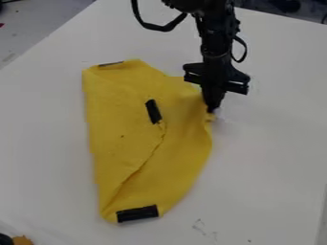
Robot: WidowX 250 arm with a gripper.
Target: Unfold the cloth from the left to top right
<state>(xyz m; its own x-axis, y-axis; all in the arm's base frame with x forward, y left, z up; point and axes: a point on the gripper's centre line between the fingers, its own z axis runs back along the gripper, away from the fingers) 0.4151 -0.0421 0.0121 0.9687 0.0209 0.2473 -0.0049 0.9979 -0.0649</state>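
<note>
My hand is at the yellow cloth's right-hand edge in camera view – fingers together, pinching that edge. Cloth lies partly folded on the table – black strip at its near end.

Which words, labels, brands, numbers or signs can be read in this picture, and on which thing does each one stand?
There is no readable text.
Cloth: no word or number seen.
Black strip at its near end: no lettering seen.
Table: faint marks near the bottom edge, too unclear to read as letters.
Gripper: no readable label.
</note>
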